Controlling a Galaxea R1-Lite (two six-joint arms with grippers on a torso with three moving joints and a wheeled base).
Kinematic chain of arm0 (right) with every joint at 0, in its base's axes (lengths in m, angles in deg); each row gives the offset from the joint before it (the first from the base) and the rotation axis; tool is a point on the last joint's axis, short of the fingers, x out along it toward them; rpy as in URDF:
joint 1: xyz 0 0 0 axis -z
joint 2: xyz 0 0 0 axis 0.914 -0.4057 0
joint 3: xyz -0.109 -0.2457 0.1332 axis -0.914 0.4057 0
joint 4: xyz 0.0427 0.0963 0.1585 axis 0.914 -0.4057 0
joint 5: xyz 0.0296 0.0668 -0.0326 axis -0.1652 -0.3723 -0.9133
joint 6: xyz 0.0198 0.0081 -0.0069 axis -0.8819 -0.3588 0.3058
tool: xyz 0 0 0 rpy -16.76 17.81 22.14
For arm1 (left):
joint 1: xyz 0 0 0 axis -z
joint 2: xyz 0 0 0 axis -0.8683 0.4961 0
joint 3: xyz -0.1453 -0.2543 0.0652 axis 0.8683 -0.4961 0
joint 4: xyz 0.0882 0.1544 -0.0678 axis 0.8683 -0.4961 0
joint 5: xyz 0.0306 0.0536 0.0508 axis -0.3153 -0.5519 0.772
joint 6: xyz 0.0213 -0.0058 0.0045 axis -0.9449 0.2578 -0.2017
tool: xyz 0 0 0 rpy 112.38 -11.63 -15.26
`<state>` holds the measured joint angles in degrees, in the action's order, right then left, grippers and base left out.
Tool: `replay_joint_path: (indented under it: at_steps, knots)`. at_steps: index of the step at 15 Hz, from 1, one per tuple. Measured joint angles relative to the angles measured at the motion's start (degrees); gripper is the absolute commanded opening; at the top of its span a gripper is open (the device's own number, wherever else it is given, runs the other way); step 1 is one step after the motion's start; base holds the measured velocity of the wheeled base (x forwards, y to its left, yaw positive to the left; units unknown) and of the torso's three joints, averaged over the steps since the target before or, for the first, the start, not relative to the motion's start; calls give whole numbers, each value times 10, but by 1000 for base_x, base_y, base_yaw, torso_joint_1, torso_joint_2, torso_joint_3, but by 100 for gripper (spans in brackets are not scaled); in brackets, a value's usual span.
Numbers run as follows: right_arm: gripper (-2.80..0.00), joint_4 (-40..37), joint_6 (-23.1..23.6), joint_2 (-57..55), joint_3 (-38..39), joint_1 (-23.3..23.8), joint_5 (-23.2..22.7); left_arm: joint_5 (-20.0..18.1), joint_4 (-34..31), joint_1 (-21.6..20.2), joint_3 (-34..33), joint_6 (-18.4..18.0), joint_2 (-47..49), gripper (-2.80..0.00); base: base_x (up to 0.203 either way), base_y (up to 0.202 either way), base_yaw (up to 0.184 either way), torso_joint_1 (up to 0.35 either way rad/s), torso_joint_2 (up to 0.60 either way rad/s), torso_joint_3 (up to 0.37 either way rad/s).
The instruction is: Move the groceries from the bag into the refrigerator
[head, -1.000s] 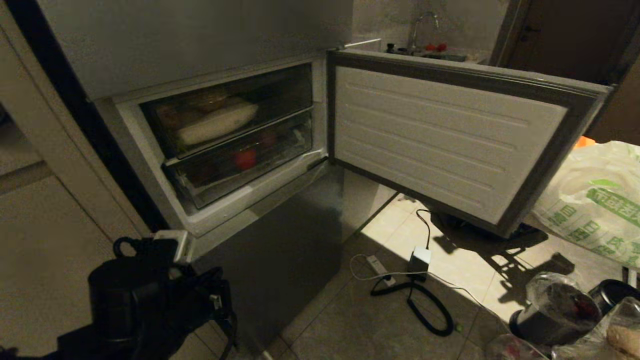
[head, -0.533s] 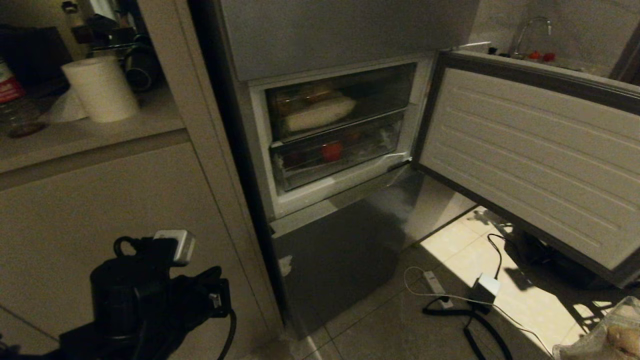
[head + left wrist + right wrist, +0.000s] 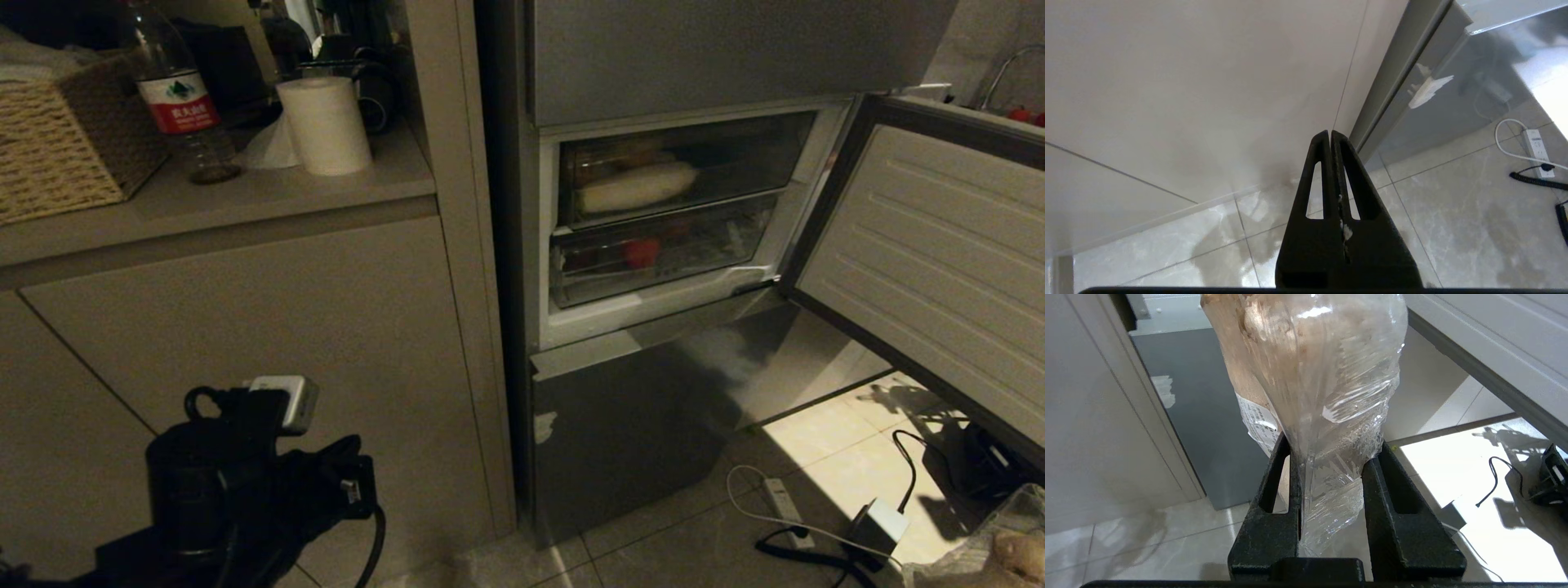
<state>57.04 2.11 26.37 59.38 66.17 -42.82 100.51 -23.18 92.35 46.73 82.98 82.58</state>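
Observation:
The refrigerator fills the middle of the head view, its middle door swung open to the right. Two clear drawers inside it hold food. My right gripper is shut on a clear-wrapped pack of pale beige lumps, one of the groceries. That pack also shows at the lower right corner of the head view. My left gripper is shut and empty, low in front of the cabinet; its arm sits at the lower left. The bag is out of view.
Left of the fridge a pale cabinet carries a counter with a wicker basket, a red-labelled water bottle and a paper roll. A power strip, an adapter and cables lie on the tiled floor under the open door.
The whole head view has swung left: the fridge slid right, the counter and cabinet came into view, and the bag left the picture. Both grippers have moved a little, at the same height.

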Motion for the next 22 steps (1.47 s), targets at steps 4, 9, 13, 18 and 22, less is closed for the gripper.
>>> replay_joint_path:
  at_steps: [4, 9, 13, 18, 22]
  knots:
    - [-280, -1, -1, 0, 0, 0, 0, 31, 0, -3, 0, 1, 1, -280, 0, 0, 0, 0, 0, 0]
    - [-280, 0, 0, 0, 0, 0, 0, 39, 0, -6, 1, 1, 5, -280, 2, 4, -72, 2, 2, 2]
    - [-280, 0, 1, 0, 0, 0, 0, 40, 16, -23, 5, 1, 15, -280, -3, 9, -177, 1, 4, 5]
    - [-280, -1, 2, 0, 0, 0, 0, 48, 40, -39, 9, 1, 36, -280, 0, 2, -133, 2, 2, 2]
    - [-280, -1, 2, 0, 0, 0, -1, 47, 40, -40, 6, 3, 39, -280, 0, 0, 0, 0, 0, 0]
